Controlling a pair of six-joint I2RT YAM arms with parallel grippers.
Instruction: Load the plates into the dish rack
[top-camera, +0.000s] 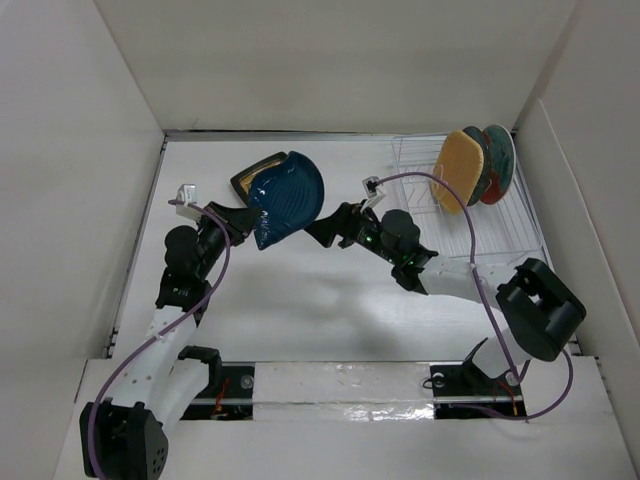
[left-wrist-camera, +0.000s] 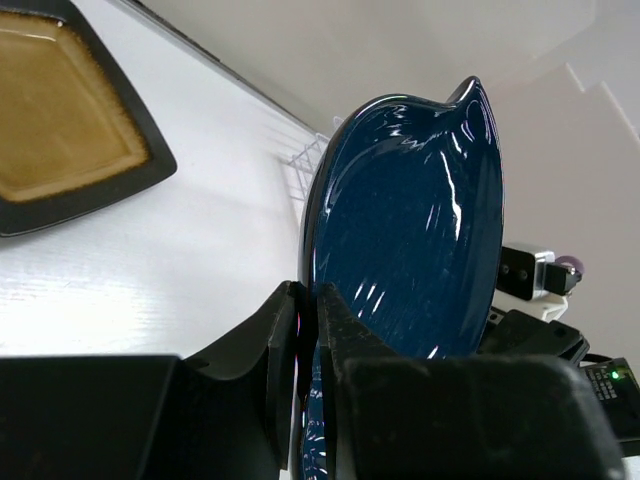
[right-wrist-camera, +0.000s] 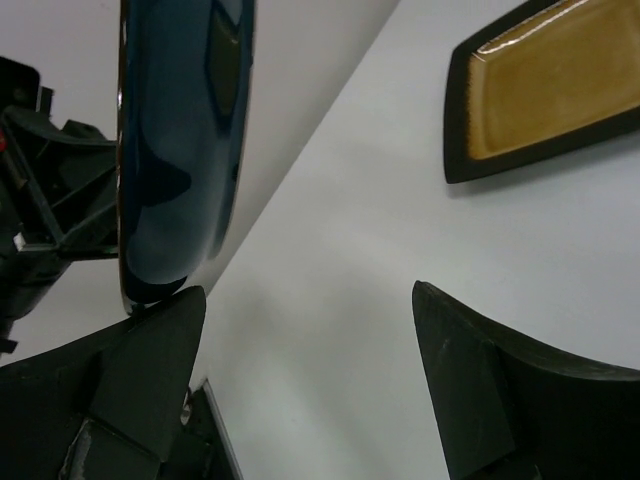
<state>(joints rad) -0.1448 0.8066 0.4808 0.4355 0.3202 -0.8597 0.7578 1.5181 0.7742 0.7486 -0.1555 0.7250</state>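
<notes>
My left gripper (top-camera: 250, 218) is shut on the lower rim of the glossy blue plate (top-camera: 287, 195), holding it on edge above the table. The left wrist view shows both fingers (left-wrist-camera: 345, 330) pinching that blue plate (left-wrist-camera: 410, 230). My right gripper (top-camera: 322, 233) stands open just right of it with nothing between its jaws; in its wrist view the gripper (right-wrist-camera: 305, 300) sits beside the blue plate (right-wrist-camera: 180, 130). The black-rimmed square plate (top-camera: 248, 178) lies flat behind, partly hidden. The white dish rack (top-camera: 470, 235) at back right holds the tan plate (top-camera: 458, 172), teal plate (top-camera: 478, 165) and red plate (top-camera: 498, 160) upright.
White walls box in the table on the left, back and right. The square plate (left-wrist-camera: 60, 110) lies near the back-left corner and also shows in the right wrist view as a square plate (right-wrist-camera: 550, 90). A corner of the rack (left-wrist-camera: 305, 160) peeks past the blue plate.
</notes>
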